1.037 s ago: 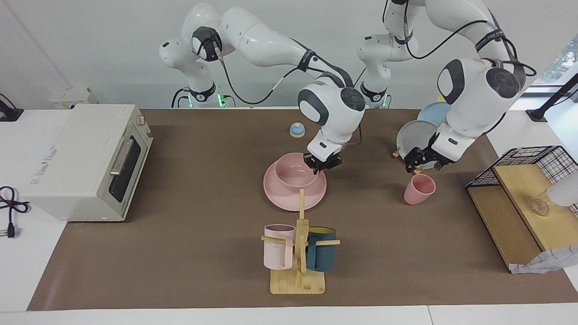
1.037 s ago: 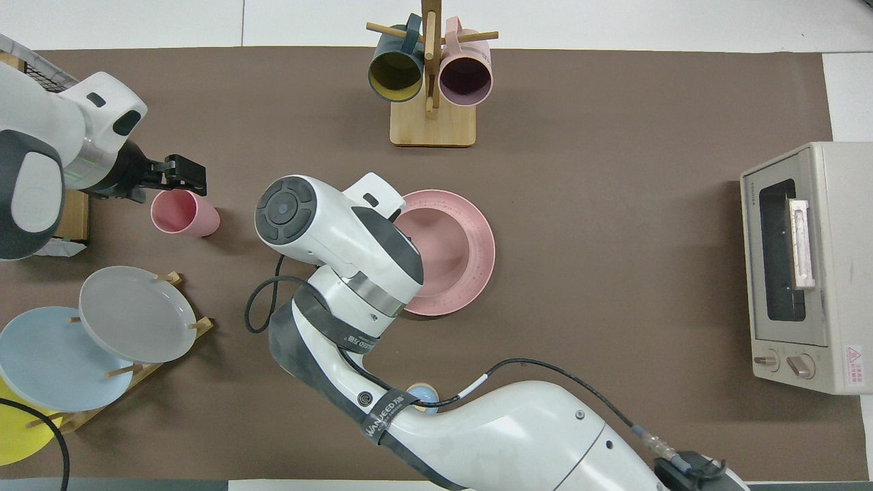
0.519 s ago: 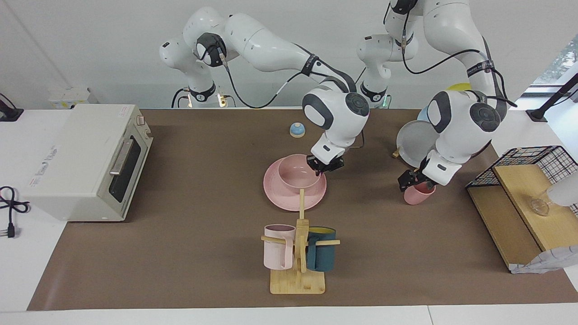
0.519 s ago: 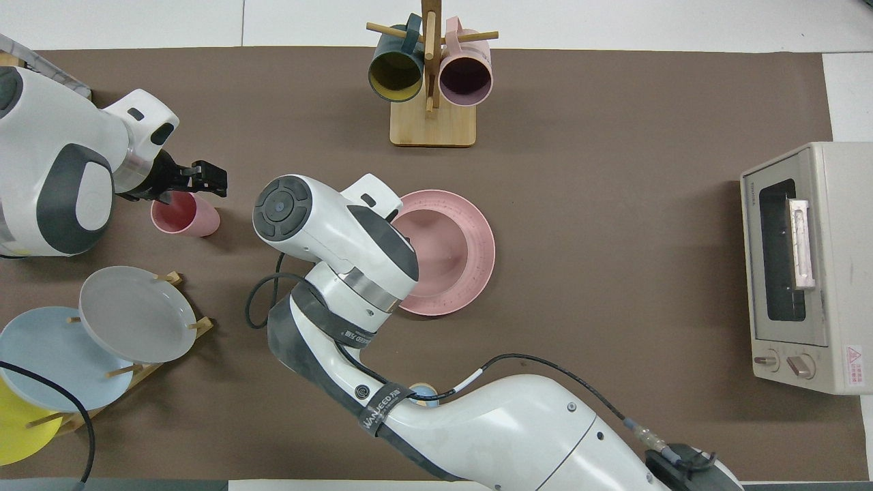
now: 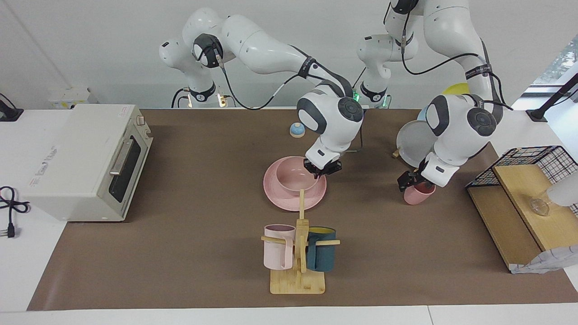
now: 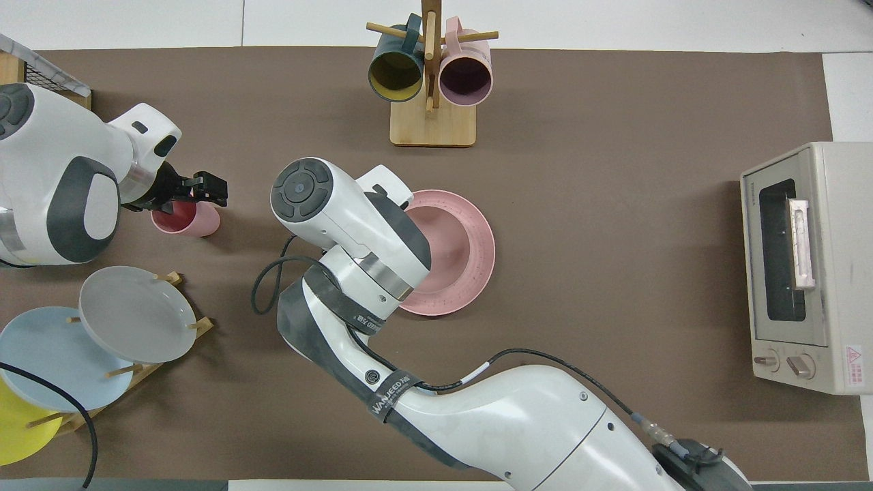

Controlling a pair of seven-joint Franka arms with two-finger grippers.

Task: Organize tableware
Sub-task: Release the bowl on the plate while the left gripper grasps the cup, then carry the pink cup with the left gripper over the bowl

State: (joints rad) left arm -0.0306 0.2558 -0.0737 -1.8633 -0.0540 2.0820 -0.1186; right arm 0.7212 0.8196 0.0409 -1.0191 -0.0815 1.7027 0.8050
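The pink plate [image 5: 277, 197] [image 6: 477, 273] lies mid-table with the pink bowl [image 5: 291, 178] [image 6: 447, 239] on it. My right gripper [image 5: 321, 168] is shut on the bowl's rim at the side toward the left arm's end; in the overhead view its own wrist hides it. The pink cup [image 5: 418, 194] [image 6: 187, 221] stands upright on the mat toward the left arm's end. My left gripper [image 5: 412, 181] [image 6: 203, 191] is down at the cup's rim, open, with the rim between its fingers.
A wooden mug tree [image 5: 298, 271] with a pale pink and a teal mug stands farther from the robots than the plate. A rack with grey [image 6: 136, 314], blue and yellow plates, a wire basket [image 5: 533, 158], a toaster oven [image 5: 86, 158] and a small blue bell [image 5: 296, 130] are around.
The right gripper has stayed shut on the rim of the bowl on the plate. The left gripper has come down from above the cup to its rim. The cup has not moved.
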